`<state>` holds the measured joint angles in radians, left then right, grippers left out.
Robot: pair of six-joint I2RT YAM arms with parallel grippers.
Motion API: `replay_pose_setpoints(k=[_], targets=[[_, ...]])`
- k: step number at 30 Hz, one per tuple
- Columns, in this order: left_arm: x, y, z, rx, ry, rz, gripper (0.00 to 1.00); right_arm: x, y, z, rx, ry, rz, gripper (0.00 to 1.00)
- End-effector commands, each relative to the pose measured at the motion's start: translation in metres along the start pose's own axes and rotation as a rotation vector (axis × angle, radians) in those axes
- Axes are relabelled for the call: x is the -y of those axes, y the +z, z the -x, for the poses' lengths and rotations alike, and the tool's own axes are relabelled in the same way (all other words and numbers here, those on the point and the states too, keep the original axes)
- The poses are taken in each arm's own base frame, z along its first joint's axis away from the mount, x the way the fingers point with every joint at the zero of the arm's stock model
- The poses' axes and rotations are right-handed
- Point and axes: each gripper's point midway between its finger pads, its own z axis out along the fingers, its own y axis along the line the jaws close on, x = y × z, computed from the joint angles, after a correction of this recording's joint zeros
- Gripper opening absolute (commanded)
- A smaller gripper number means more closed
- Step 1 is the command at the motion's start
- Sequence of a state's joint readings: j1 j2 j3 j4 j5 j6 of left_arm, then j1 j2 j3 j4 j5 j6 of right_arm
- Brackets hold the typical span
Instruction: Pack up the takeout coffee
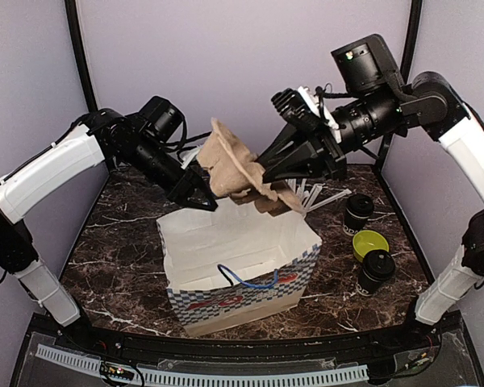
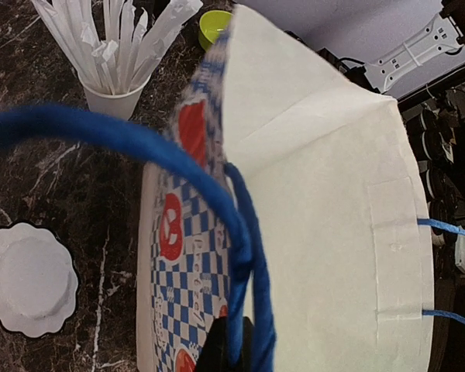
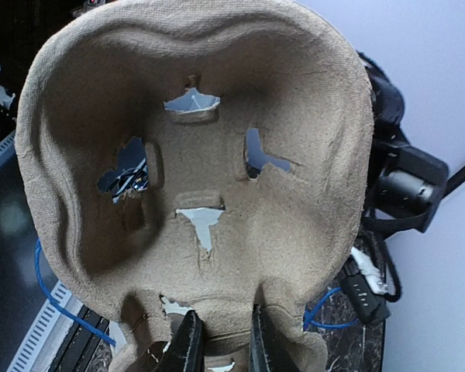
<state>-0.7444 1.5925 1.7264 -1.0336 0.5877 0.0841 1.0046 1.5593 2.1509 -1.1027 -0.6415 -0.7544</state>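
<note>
- Two black lidded coffee cups stand on the dark marble worktop (image 1: 121, 242) at the right, outside the bag and well apart from it: the far cup (image 1: 358, 211) and the near cup (image 1: 377, 270); one lime-green bowl (image 1: 369, 243) sits between them.
- One white paper bag (image 1: 234, 258) with blue-checked sides stands open at mid-worktop; it has two blue cord handles, the front handle (image 1: 246, 280) drooping over the near rim, the back handle (image 2: 139, 147) drawn up towards the left wrist camera.
- One pulp cup carrier (image 1: 230, 161) hangs tilted in the air above the bag's back rim, between the two arms; it hides most of the one white cup of straws (image 1: 313, 193) standing behind it.
- The right gripper (image 1: 266, 173) has its fingers (image 3: 187, 345) narrow, pinching the carrier's edge; the left gripper (image 1: 200, 196) sits at the bag's back rim, fingers narrow on the back handle, and both dark fingertips show in its own view.
- Only the left wrist view shows one white scalloped paper disc (image 2: 27, 279) lying flat on the worktop, near the straw cup; it also catches the bowl past the bag's corner.
- Only the right wrist view shows the inside of one carrier pocket, with four torn slots through which bits of the bag show.
- Only the top view shows both coffee cups.
</note>
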Motion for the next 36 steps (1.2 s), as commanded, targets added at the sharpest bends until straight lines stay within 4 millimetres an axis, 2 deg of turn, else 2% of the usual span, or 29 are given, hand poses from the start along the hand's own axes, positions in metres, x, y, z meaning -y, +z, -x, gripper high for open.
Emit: replay_pose_setpoints(k=[1,5,10,16,20,22,23,24,27,31,34,35,36], targets=[[0.011,-0.006,0.021,0.052,0.090,-0.032,0.00,-0.016,0.028,-0.023,-0.096,-0.014,0.046,0.11],[0.012,0.000,0.031,0.060,0.122,-0.061,0.00,-0.023,0.045,-0.031,-0.138,-0.023,0.074,0.11],[0.012,0.008,0.039,0.069,0.137,-0.098,0.00,-0.022,0.059,-0.045,-0.180,-0.017,0.091,0.10],[0.015,0.019,0.044,0.060,0.148,-0.151,0.10,-0.023,0.073,-0.068,-0.249,0.003,0.114,0.10],[0.019,0.026,0.045,0.042,0.159,-0.180,0.11,-0.024,0.076,-0.074,-0.273,0.015,0.125,0.09],[0.017,0.029,0.046,0.039,0.161,-0.175,0.19,-0.022,0.077,-0.078,-0.290,0.015,0.117,0.09],[0.015,0.029,0.049,0.044,0.167,-0.154,0.29,-0.021,0.077,-0.081,-0.300,0.015,0.111,0.08],[0.014,0.027,0.050,0.049,0.169,-0.139,0.33,-0.020,0.078,-0.084,-0.311,0.013,0.104,0.08],[0.004,0.013,0.059,0.085,0.192,-0.020,0.54,-0.016,0.081,-0.091,-0.340,0.010,0.091,0.07],[0.007,-0.035,0.071,0.196,0.252,0.145,0.75,-0.014,0.088,-0.106,-0.382,0.006,0.088,0.07],[0.004,-0.064,0.072,0.260,0.268,0.264,0.83,-0.013,0.094,-0.121,-0.431,0.003,0.089,0.06],[0.006,-0.081,0.073,0.295,0.277,0.318,0.84,-0.012,0.096,-0.126,-0.449,0.003,0.090,0.06],[0.003,-0.084,0.071,0.306,0.278,0.344,0.86,-0.012,0.097,-0.132,-0.466,0.002,0.089,0.05]])
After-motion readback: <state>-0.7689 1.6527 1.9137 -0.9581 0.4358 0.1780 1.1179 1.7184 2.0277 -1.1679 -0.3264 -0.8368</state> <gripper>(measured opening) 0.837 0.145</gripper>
